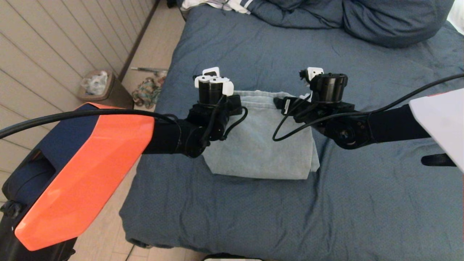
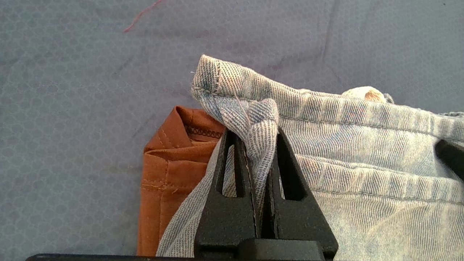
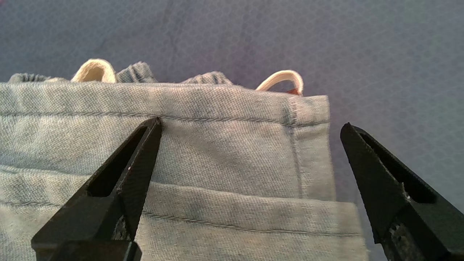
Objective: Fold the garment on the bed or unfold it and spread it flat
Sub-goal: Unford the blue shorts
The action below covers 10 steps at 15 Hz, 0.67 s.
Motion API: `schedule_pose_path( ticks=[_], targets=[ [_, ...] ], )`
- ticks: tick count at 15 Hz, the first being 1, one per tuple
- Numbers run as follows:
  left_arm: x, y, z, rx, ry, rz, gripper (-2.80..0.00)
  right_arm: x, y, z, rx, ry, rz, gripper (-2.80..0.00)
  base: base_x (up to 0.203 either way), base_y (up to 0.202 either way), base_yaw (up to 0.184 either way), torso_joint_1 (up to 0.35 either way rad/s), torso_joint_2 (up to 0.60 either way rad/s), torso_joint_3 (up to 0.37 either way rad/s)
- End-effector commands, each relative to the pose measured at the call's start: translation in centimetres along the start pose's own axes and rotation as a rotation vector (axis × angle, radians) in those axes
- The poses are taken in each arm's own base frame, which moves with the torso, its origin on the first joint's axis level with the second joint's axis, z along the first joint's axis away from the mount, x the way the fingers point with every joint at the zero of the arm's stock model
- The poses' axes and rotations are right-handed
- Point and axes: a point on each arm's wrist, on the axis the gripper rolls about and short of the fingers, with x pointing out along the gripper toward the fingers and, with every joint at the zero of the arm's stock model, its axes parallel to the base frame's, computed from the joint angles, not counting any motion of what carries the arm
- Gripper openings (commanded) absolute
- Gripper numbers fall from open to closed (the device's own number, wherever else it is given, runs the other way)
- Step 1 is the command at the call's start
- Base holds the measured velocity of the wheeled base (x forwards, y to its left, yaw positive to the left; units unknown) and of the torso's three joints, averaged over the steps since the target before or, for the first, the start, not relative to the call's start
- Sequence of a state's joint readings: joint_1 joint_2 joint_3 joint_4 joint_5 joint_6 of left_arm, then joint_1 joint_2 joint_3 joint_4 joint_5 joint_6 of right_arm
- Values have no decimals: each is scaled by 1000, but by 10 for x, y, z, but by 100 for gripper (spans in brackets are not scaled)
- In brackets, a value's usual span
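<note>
A folded light-blue denim garment [image 1: 261, 145] lies in the middle of the slate-blue bed [image 1: 253, 217]. My left gripper [image 2: 257, 136] is shut on a pinched fold of denim [image 2: 259, 119] at the garment's far left corner; in the head view its wrist [image 1: 214, 90] covers that corner. A rust-orange fabric layer [image 2: 163, 174] shows beneath the denim there. My right gripper [image 3: 250, 125] is open, its fingers straddling the far right hem corner [image 3: 308, 116] just above the cloth. A cream drawstring loop [image 3: 282, 78] peeks out beyond the hem.
A bunched blue duvet and pillow [image 1: 355, 18] sit at the bed's far end, with white cloth [image 1: 217, 5] at the far left. Left of the bed on the floor stand a small bin [image 1: 98, 87] and a bundle of coloured fabric [image 1: 146, 90].
</note>
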<state>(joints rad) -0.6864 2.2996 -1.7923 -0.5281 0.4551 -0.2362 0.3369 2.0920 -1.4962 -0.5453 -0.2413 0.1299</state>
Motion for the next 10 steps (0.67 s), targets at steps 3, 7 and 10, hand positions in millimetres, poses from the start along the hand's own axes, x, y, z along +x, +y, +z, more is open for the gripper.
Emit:
schedule_pose_path(
  ticks=[3, 7, 10],
  targets=[
    [4, 0, -9, 3, 9, 3, -280, 9, 1, -15, -5, 27, -2, 0, 0, 0, 0, 0, 0, 0],
    [4, 0, -8, 2, 7, 3, -280, 11, 1, -18, -5, 34, -4, -280, 0, 0, 0, 0, 0, 0],
    [4, 0, -10, 4, 12, 2, -280, 8, 1, -14, -2, 24, -1, -280, 0, 0, 0, 0, 0, 0]
  ],
)
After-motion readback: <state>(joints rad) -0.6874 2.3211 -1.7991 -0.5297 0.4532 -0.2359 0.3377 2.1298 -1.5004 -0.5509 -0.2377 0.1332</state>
